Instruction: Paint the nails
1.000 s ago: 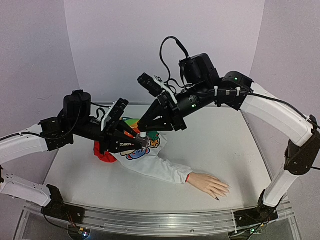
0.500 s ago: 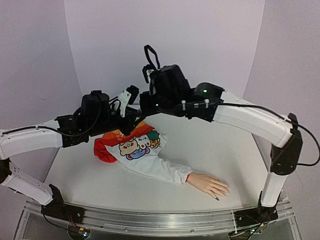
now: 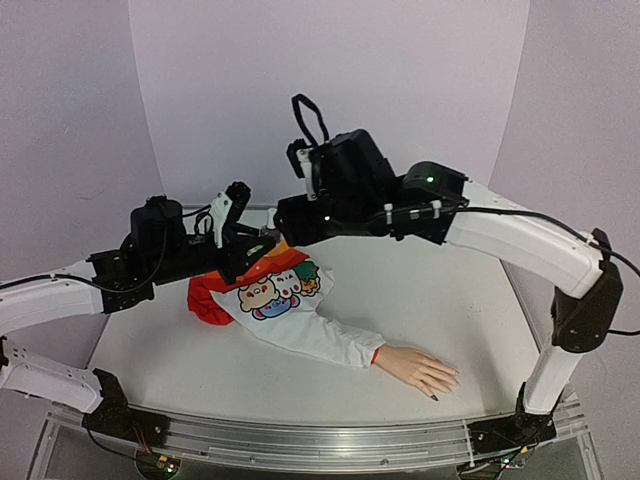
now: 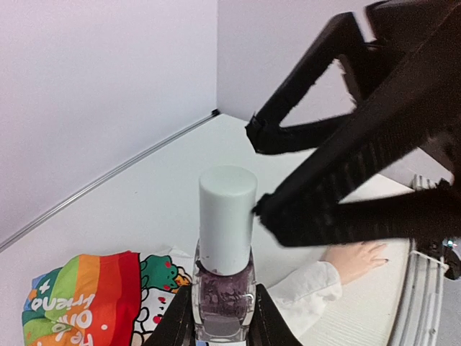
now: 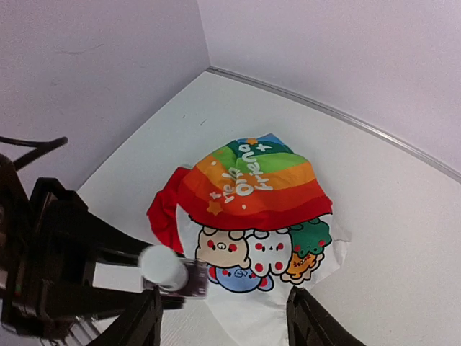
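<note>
Bottle (image 4: 223, 288) is clamped upright in the left gripper (image 4: 222, 317). The right gripper (image 5: 225, 295) is spread open at the pale cap (image 4: 227, 209), one finger just beside it and nothing gripped.

Likely step: cap off. The cap should be centred between the fingers before closing (it looks off-centre from the right wrist), and the bottle held steady.

The nails (image 3: 447, 381) are on the mannequin hand (image 3: 420, 368), near right on the table (image 3: 450, 290), well apart from the bottle. They are read best from the top view, where the bottle is hard to make out. The purple polish is clear only from the left wrist.
</note>
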{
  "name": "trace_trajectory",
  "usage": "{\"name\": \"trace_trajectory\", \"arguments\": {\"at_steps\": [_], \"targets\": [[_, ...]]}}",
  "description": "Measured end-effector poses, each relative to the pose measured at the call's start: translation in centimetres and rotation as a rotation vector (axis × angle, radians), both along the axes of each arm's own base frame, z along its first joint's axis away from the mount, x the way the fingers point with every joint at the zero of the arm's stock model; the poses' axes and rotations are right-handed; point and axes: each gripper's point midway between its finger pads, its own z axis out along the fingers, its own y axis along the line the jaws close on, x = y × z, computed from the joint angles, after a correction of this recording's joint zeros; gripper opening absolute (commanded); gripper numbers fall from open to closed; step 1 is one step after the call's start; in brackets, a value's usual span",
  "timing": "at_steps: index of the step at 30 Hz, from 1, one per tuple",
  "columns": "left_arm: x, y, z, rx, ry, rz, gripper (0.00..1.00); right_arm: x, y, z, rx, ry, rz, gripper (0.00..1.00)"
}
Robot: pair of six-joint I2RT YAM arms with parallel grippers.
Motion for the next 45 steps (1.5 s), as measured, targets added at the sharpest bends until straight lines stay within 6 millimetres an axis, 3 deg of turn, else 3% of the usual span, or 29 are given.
{"name": "trace_trajectory", "arguments": {"at_steps": [4,8,13,18,24,29,38,42,45], "targets": [[-3.6,-0.2,2.1,-0.052,-0.037,-0.181,0.00,-2.6,-2.6,2.0,0.023,0.025,0.229,0.71],[-7.1,-1.3,2.3,-0.058,-0.014,-0.393,0.00,-6.2,-4.0,4.2,0.054,-0.019,0.512,0.67],[-10.2,-2.4,2.7,-0.065,0.048,-0.612,0.00,-11.8,-2.7,5.2,0.114,-0.045,0.876,0.51],[-12.4,-2.5,3.8,-0.094,0.065,-0.745,0.00,-14.1,-1.7,4.3,0.152,-0.007,1.058,0.44],[-13.4,-2.5,4.3,-0.109,0.079,-0.816,0.00,-14.7,-0.7,3.2,0.173,0.050,1.129,0.37],[-13.6,-2.5,4.2,-0.111,0.085,-0.837,0.00,-14.7,-0.5,3.6,0.185,0.053,1.137,0.31],[-13.7,-2.5,4.2,-0.111,0.118,-0.837,0.00,-14.1,0.3,4.1,0.196,0.027,1.140,0.05],[-12.8,-2.7,4.1,-0.107,0.134,-0.780,0.00,-13.3,0.4,3.8,0.179,0.011,1.106,0.00],[-10.2,-2.9,3.4,-0.085,0.152,-0.613,0.00,-10.7,0.4,2.8,0.132,-0.019,0.944,0.00]]}}
